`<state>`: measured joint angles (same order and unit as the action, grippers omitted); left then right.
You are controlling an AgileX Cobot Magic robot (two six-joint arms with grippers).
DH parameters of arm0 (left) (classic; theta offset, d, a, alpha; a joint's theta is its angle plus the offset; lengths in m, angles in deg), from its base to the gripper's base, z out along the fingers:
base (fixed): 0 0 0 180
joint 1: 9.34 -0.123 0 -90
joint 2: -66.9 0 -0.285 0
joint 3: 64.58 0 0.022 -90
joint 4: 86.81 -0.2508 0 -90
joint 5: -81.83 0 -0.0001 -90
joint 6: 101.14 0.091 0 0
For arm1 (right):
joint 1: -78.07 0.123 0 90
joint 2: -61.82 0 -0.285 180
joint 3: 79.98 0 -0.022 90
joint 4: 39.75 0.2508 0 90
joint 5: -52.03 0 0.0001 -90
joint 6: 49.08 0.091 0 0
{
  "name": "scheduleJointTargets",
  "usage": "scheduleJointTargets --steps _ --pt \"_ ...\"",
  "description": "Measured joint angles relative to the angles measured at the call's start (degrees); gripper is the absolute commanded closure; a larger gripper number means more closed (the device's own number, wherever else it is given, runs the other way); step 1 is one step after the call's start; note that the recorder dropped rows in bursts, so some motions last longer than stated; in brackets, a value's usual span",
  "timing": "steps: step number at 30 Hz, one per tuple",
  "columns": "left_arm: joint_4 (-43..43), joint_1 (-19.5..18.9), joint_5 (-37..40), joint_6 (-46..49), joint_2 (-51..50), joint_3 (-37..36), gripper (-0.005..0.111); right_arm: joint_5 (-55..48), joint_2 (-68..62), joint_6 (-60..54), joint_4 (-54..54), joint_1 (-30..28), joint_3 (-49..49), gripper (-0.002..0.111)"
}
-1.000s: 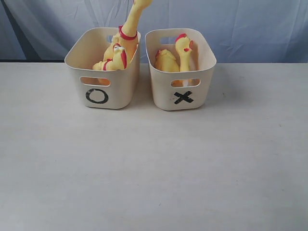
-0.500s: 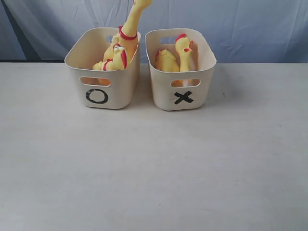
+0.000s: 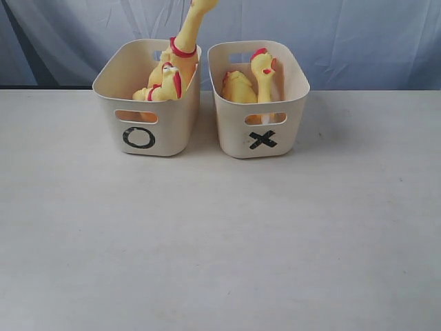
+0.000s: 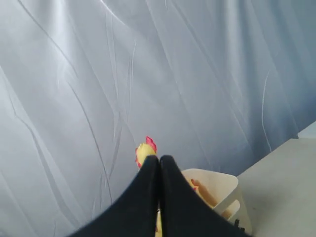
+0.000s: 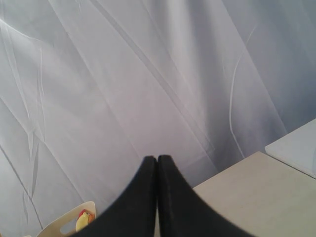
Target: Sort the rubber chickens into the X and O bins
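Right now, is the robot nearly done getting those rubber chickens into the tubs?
It looks finished. Rubber chickens sit in the O bin, one neck sticking up high, and more in the X bin. None shows on the table. Nothing is in hand: the left gripper and right gripper are shut and empty. Left to do: nothing visible, though I cannot tell whether each chicken is in its proper bin.

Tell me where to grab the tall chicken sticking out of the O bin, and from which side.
Likely best: grip the tall chicken on its neck above the red band, coming from above the O bin. The neck leans up clear of the rim; its body sits low beside another chicken.
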<state>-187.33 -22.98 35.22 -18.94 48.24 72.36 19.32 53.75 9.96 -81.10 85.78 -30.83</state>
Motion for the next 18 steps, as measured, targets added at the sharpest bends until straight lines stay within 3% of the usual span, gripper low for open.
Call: scheduleJointTargets --steps 3,9,18 --pt "0.0 1.46 -0.28 0.0 2.16 0.0 0.107 0.0 0.0 0.0 0.0 0.0 0.0 0.108" --pt "0.0 8.06 -0.38 0.0 5.96 0.0 0.107 0.0 0.0 0.0 0.0 0.0 0.0 0.108" --pt "0.12 9.17 -1.14 0.0 10.5 0.0 0.107 0.0 0.0 0.0 0.0 0.0 0.0 0.108"
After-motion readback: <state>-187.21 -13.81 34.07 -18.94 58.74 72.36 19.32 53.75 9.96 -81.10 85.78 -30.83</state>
